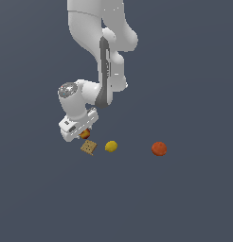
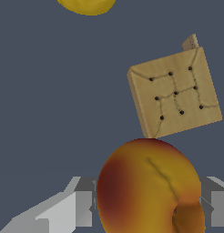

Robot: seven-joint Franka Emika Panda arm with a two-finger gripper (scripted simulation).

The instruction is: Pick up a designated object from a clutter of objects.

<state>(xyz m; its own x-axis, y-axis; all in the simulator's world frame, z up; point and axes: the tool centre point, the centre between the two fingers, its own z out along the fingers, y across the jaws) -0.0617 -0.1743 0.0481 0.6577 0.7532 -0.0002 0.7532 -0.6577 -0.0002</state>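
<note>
In the exterior view, the white robot arm [image 1: 102, 56] bends down over the flat dark grey floor [image 1: 184, 203]. Its white gripper [image 1: 83, 133] sits low, right over the small round red-and-yellow fruit [image 1: 85, 134]. Only a little bit of the fruit peeks out from under the gripper. The square tan cracker with small holes [image 1: 89, 147] lies just beside the fruit, nearly touching it. The plain yellow ball [image 1: 111, 146] is near the cracker, on the exterior view's right of it. The orange-red ball [image 1: 159, 148] lies well apart from the cracker, farther to the exterior view's right.

In the wrist view, the fruit [image 2: 150, 189] looks big and close. It sits between the two grey fingers [image 2: 73, 209] of the gripper [image 2: 148, 205], one on each side. The fingers are close beside the fruit, but I cannot tell if they squeeze it. The cracker [image 2: 175, 95] has one corner right at the fruit's edge. The yellow ball [image 2: 86, 5] is beyond the cracker, mostly cut off.
</note>
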